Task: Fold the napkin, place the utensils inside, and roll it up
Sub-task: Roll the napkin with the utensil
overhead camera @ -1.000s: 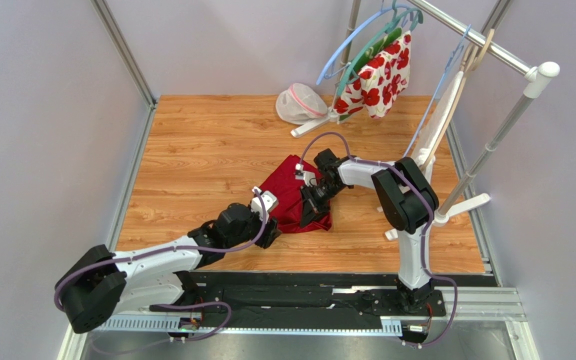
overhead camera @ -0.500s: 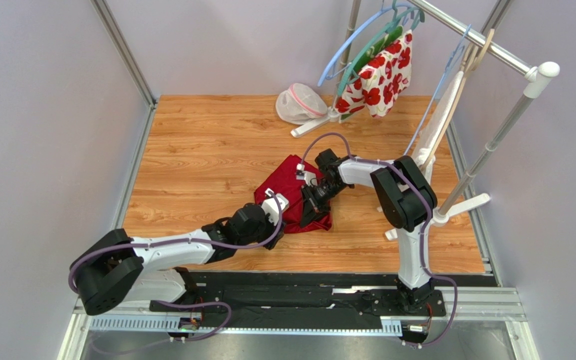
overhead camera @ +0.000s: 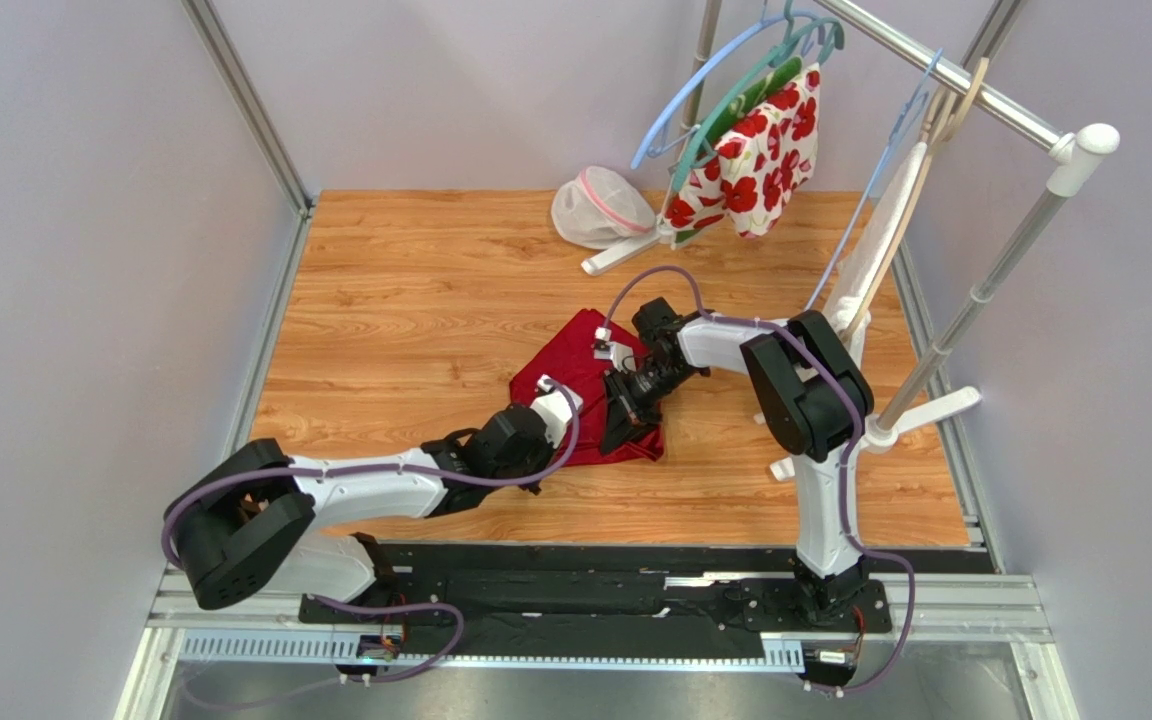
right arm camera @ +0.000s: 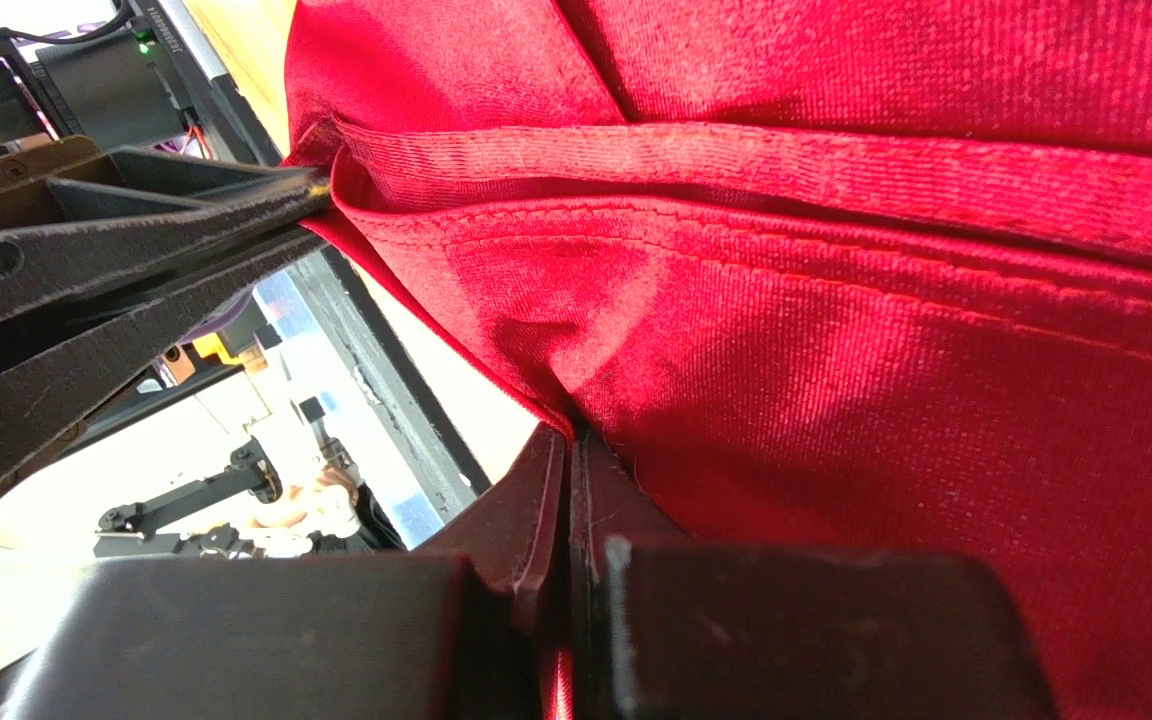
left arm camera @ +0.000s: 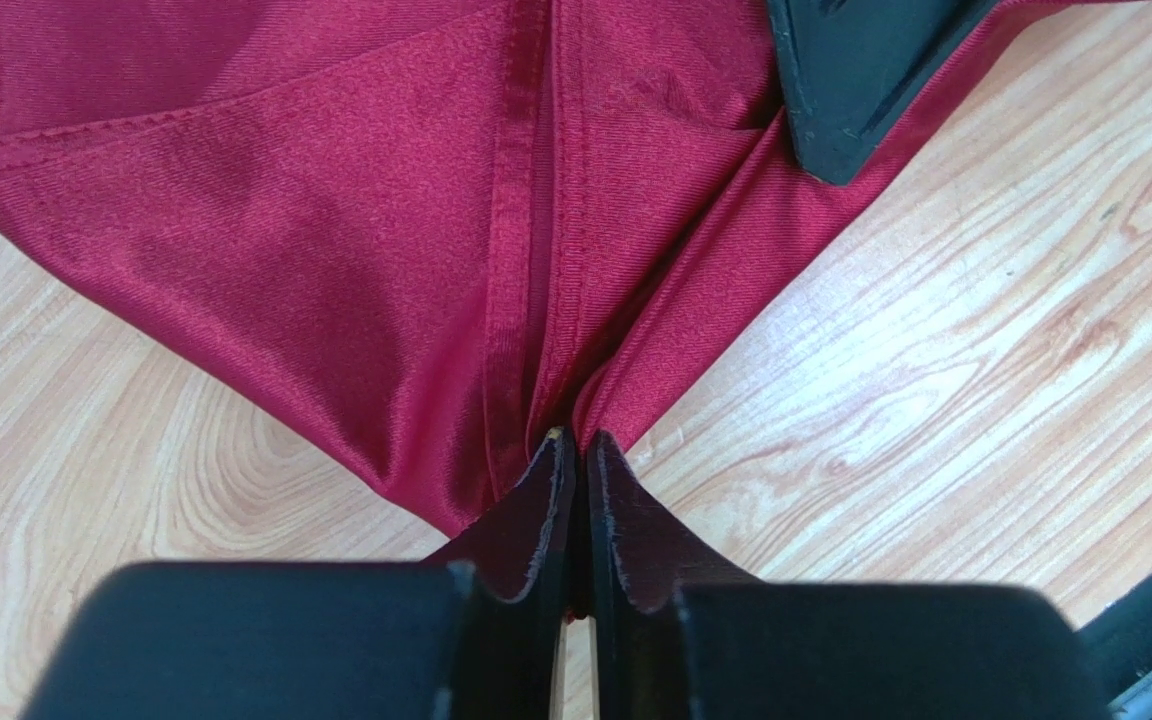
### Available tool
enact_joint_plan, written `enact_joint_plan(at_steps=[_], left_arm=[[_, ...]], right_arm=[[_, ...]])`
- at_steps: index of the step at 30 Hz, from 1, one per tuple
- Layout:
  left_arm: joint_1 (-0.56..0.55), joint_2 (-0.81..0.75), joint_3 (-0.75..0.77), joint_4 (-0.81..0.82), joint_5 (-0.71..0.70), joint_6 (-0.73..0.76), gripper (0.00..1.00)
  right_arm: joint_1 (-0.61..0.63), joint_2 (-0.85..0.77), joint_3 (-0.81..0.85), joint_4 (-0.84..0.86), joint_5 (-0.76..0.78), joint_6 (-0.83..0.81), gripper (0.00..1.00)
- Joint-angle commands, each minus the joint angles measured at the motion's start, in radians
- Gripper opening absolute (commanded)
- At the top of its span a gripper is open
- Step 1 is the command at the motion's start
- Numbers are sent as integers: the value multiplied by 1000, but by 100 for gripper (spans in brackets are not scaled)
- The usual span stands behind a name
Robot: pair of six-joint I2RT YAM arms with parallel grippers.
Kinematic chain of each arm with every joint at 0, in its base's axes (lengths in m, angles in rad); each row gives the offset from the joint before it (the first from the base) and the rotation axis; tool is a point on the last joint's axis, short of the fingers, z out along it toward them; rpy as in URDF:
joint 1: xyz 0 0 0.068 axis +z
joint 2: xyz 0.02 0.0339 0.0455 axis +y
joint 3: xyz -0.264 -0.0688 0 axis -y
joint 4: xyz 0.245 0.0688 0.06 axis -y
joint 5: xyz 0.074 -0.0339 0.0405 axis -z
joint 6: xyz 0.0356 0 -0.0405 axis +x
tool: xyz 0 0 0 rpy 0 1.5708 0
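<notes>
The dark red napkin (overhead camera: 575,375) lies crumpled on the wooden table, near the middle. My left gripper (overhead camera: 557,411) is at its near left edge; in the left wrist view its jaws (left arm camera: 582,446) are shut on a pinched fold of the napkin (left arm camera: 387,255) where two hems meet. My right gripper (overhead camera: 627,405) is on the napkin's right side, and in the right wrist view it (right arm camera: 569,438) is shut on a fold of the napkin (right arm camera: 868,375). The right gripper's fingers (left arm camera: 868,75) show at the top of the left wrist view. No utensils are in view.
A clothes rack (overhead camera: 988,105) stands at the back right with hangers, a white cloth with red flowers (overhead camera: 755,150) and a white towel (overhead camera: 883,248). A white mesh bag (overhead camera: 602,207) lies at the back. The rack's foot (overhead camera: 928,417) is close to the right arm.
My left arm has lowered its gripper at the napkin's near edge, and its jaws have closed on the cloth. The right gripper has kept its hold and place.
</notes>
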Motion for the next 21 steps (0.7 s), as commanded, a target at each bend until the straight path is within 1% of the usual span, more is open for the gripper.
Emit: enact_joint_plan(at_steps=[1,2,3,4,5,6,7,8,9,10,13,14,15,17,18,20,21], left_arm=[[9,5,30,-16,47,-41,7],[20,5,30,-16,70,-51,4],[30,6,27,-15,127,-58,3],[59,6,26,-10,153,-72,2],[75,8,24,-8,169,-77,0],[93,8,23,-8,231,-83,0],[110,12,24,-13,261,-86,0],[144,17,27,-16,288,-88,0],[158,27,36,-30,342,-89,0],[170,34,44,-36,365,-89,0],[204,83,81,-67,451,-97,0],[218,98,99,-76,471,-101,0],[228,127,107,-91,500,-103,0],[248,156,128,-96,528,-117,0],[276,178,132,-97,555,-133,0],[303,195,141,-96,586,-147,0],[319,208,145,-122,609,-157,0]], right_arm=[[-11,-6,28,18,10,-9,0],[-11,-15,28,18,5,-7,0],[-12,-23,30,20,-4,-6,0],[-11,-44,30,23,-5,-3,1],[-12,-55,31,24,-5,0,7],[-14,-66,31,26,-7,8,11],[-14,-92,31,33,-4,11,14],[-15,-104,31,37,-4,14,21],[-15,-121,31,43,-5,17,33],[-17,-136,31,55,-1,19,36],[-21,-201,22,96,11,16,42],[-24,-239,12,109,19,13,45],[-24,-257,2,119,30,6,47],[-26,-308,-25,185,56,-9,50],[-26,-366,-71,211,88,-15,51],[-26,-421,-125,277,128,-35,53],[-26,-476,-183,300,178,-41,54]])
